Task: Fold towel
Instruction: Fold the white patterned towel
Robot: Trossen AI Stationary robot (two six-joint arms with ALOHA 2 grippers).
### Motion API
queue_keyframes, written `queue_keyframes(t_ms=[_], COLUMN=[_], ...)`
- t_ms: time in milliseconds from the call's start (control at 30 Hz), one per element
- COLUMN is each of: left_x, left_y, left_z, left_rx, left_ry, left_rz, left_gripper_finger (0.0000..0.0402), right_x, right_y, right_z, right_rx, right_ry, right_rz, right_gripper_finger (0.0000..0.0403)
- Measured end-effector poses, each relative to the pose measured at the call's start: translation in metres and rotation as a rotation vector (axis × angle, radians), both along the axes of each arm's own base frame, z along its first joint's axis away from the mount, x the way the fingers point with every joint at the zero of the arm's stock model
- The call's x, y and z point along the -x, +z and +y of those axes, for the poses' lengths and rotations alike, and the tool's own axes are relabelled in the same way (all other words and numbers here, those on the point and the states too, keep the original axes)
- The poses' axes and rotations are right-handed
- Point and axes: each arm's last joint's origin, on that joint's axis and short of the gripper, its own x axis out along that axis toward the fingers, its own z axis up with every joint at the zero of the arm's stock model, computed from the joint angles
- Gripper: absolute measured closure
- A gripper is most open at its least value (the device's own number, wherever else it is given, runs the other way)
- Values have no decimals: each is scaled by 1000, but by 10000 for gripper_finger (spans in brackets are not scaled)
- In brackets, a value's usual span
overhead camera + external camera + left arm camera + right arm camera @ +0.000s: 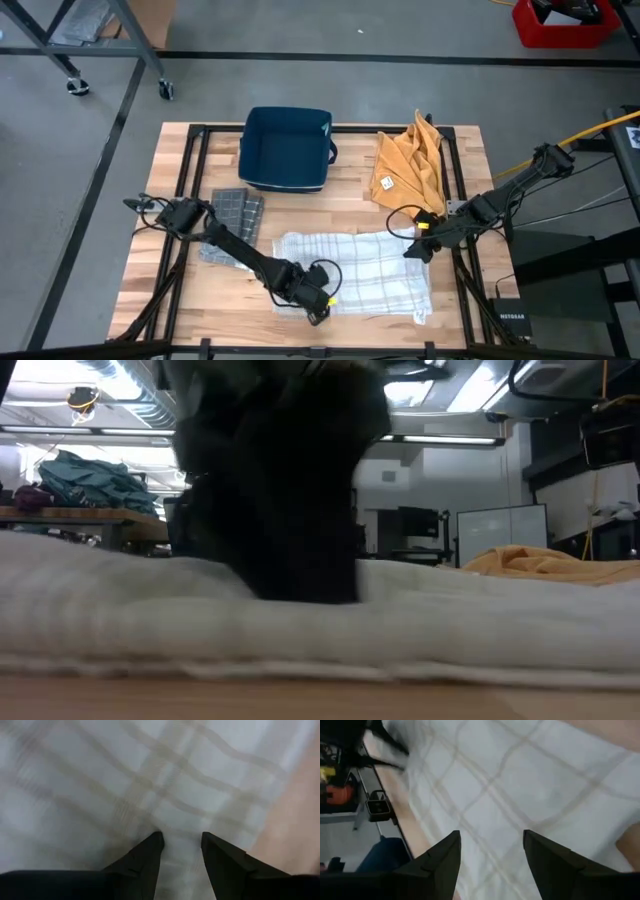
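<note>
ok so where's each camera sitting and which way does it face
High: overhead, looking straight down on the table; both arms show.
Low: at tabletop height, level across the white towel; a dark arm blocks the middle.
Left wrist: on the left arm, down past the left gripper.
Right wrist: past the right gripper.
All four share the towel.

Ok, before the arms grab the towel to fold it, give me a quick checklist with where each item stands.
1. White checked towel lies spread on the table: ok.
2. Left gripper over the towel's near left edge, jaws open: ok.
3. Right gripper over the towel's far right corner, jaws open: ok.
4. Cloth between either gripper's fingers: not ok, none seen.
5. Orange cloth and blue bin apart from the towel: ok.
6. Towel free of wrinkles: cannot tell.
</note>
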Motion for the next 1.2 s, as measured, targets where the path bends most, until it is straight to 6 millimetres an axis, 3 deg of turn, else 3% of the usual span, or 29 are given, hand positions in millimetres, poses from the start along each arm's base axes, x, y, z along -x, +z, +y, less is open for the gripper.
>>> queue_keyframes(t_ms=[367,567,700,867,1067,1200], left_x=[16,38,51,58,45,34], left_y=[-6,-4,14,42,51,52], left_z=[43,61,51,25,-8,-17], left_rx=[-312,-492,-584,-524,-420,-386], left_ry=[108,149,176,141,12,-37], left_rz=[242,449,396,192,-74,-187], left_gripper_finger=[263,263,263,263,263,263], right_x=[-24,-40,-47,-50,-52,-51], right_y=[-18,-25,-26,-23,-6,7], right_z=[17,27,31,30,28,27], right_rx=[24,92,139,286,516,620], right_ry=[19,130,179,214,299,348], right_rz=[55,-31,-108,-177,-139,-70], right_gripper_finger=[185,185,185,185,185,185])
